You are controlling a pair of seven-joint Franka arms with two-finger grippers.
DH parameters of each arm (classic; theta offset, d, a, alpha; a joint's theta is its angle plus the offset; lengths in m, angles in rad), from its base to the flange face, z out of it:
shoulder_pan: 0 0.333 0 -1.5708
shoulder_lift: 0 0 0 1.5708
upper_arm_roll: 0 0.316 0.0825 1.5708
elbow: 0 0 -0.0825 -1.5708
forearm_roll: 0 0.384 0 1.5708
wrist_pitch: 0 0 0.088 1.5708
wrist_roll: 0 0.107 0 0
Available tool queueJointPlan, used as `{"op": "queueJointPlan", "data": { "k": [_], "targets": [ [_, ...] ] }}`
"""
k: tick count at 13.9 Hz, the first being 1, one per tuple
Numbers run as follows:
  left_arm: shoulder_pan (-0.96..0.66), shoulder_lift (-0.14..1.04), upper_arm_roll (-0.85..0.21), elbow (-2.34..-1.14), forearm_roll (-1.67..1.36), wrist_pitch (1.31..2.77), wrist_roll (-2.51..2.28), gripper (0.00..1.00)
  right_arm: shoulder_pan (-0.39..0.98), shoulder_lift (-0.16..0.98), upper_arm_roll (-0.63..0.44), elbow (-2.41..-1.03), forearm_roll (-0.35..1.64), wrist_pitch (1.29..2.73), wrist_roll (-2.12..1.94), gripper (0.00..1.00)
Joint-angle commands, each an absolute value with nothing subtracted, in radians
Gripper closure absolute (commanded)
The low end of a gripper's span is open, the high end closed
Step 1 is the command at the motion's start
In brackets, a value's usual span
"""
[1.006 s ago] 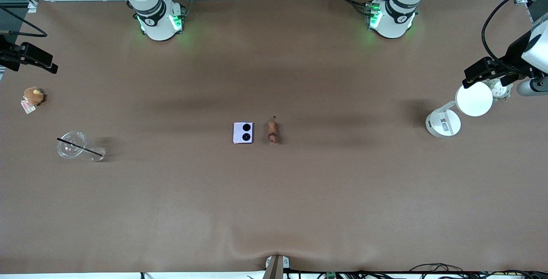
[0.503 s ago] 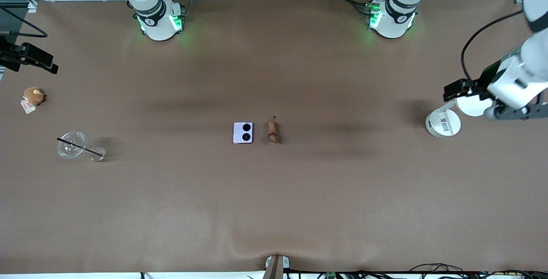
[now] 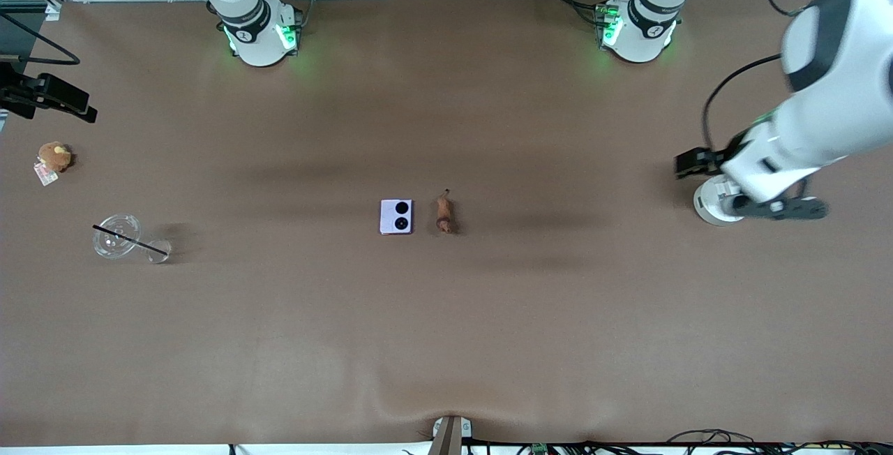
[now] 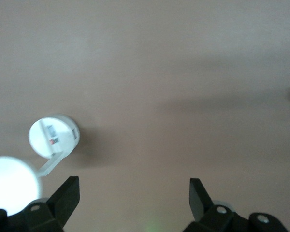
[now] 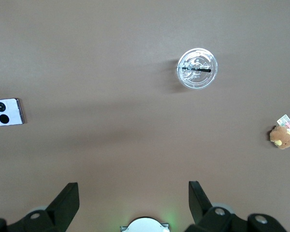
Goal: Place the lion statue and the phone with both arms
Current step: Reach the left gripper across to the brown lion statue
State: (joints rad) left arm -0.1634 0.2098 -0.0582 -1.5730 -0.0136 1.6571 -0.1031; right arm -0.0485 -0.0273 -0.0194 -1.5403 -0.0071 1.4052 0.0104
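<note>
phone [image 3: 396, 216] and lion statue [image 3: 444, 213] side by side mid tabletop, well off every edge, statue toward left arm's end

phone: flat, slick, rigid, pinch across its edges. statue: tiny, light, probably hard, grab round body, skip thin tail

left gripper [image 4: 134, 195] over white round stand [image 3: 713, 202], jaws apart, empty. right gripper [image 5: 134, 195] jaws apart too, empty

right wrist view catches phone, not statue; front view shows both

Two glossy white arms with black joint bands rise from green-lit round bases, a black cable loops along the left arm, and both hands carry black fingers [image 4: 67, 193].
</note>
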Motion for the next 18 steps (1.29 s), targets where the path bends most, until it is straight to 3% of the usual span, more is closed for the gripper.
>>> {"op": "queueJointPlan", "data": {
  "k": [1, 6, 12, 15, 18],
  "targets": [
    [-0.245, 0.302, -0.055, -1.477, -0.002, 1.674, -0.112, 0.00, -0.048, -0.028, -0.014, -1.543, -0.021, 1.411, 0.028, 0.00],
    [-0.343, 0.440, -0.058, -1.419, -0.015, 1.799, -0.223, 0.00, -0.044, -0.025, -0.014, -1.543, -0.020, 1.416, 0.029, 0.00],
    [-0.590, 0.621, -0.046, -1.405, -0.003, 2.014, -0.636, 0.00, 0.008, -0.012, -0.014, -1.540, -0.020, 1.420, 0.113, 0.00],
    [-0.623, 0.682, -0.054, -1.396, -0.011, 2.199, -0.764, 0.00, 0.024, 0.001, -0.012, -1.542, -0.006, 1.431, 0.117, 0.00],
    [-0.675, 0.736, -0.054, -1.359, -0.012, 2.247, -0.868, 0.00, 0.052, 0.014, -0.012, -1.542, -0.005, 1.445, 0.118, 0.00]
  ]
}}
